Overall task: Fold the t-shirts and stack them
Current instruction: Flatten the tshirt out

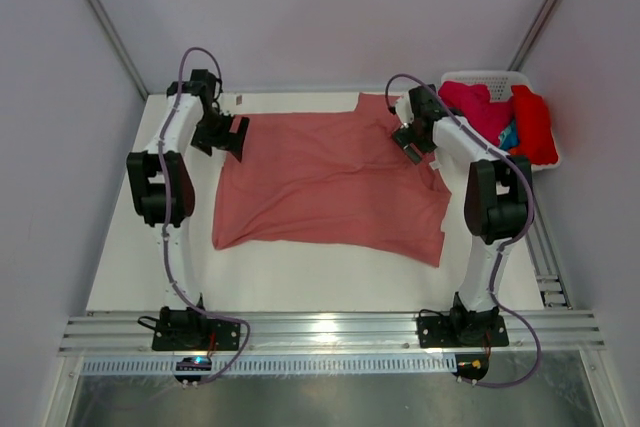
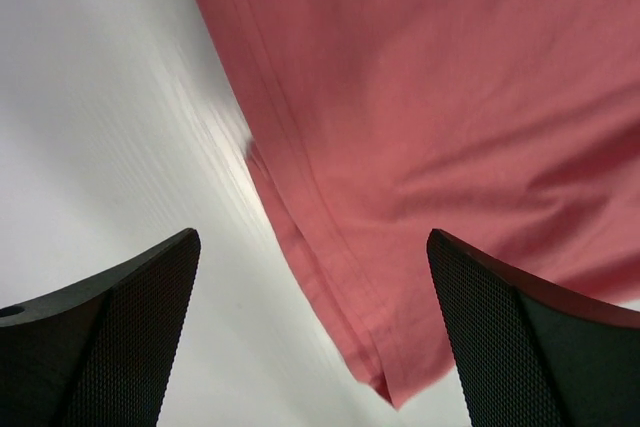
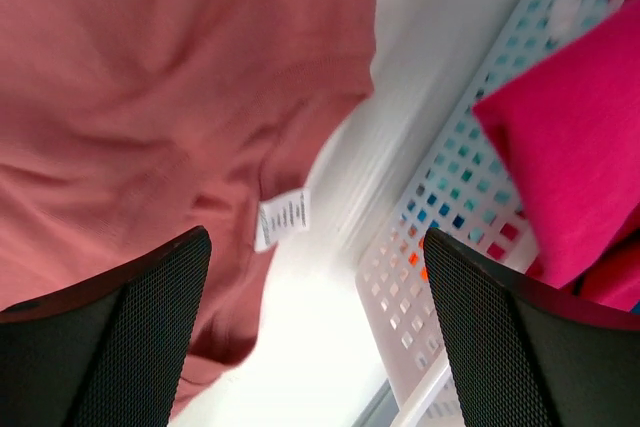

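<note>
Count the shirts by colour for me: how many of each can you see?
Salmon pink shirt, spread on the table: 1
Magenta shirt, in the white basket: 1
Red shirt, in the basket: 1
Blue cloth, barely showing in the basket: 1
Total: 4

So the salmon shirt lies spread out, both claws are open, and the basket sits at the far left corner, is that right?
Not quite: the top external view shows the basket at the far right corner. The salmon shirt does lie spread out, and the left claw and right claw are open.
</note>
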Robot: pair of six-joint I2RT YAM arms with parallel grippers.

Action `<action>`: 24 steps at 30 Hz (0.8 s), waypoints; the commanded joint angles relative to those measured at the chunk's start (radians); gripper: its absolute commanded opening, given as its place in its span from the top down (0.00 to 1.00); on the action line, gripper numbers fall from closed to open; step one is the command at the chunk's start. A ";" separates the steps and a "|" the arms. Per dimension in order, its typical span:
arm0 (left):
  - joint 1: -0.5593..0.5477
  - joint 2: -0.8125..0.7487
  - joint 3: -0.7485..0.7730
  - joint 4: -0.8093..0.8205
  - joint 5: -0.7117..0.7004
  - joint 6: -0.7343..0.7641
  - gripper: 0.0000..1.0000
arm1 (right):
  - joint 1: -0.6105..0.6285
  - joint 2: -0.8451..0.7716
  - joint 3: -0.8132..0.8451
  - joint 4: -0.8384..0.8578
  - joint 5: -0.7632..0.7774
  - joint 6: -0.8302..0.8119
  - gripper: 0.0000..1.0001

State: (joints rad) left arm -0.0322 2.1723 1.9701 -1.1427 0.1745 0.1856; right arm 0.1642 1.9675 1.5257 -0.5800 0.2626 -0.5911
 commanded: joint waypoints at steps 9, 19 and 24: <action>0.005 0.216 0.317 -0.002 0.060 -0.064 0.02 | 0.087 0.128 0.220 -0.043 -0.049 0.083 0.09; 0.012 0.201 0.220 0.001 0.154 -0.063 0.06 | 0.087 0.084 0.110 -0.017 -0.045 0.074 0.09; 0.012 0.231 0.234 -0.011 0.181 -0.063 0.24 | 0.089 0.071 0.081 -0.035 -0.060 0.106 0.09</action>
State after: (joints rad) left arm -0.0288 2.4077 2.1895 -1.1427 0.3023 0.1303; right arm 0.2516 2.0975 1.6249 -0.6167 0.2184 -0.5186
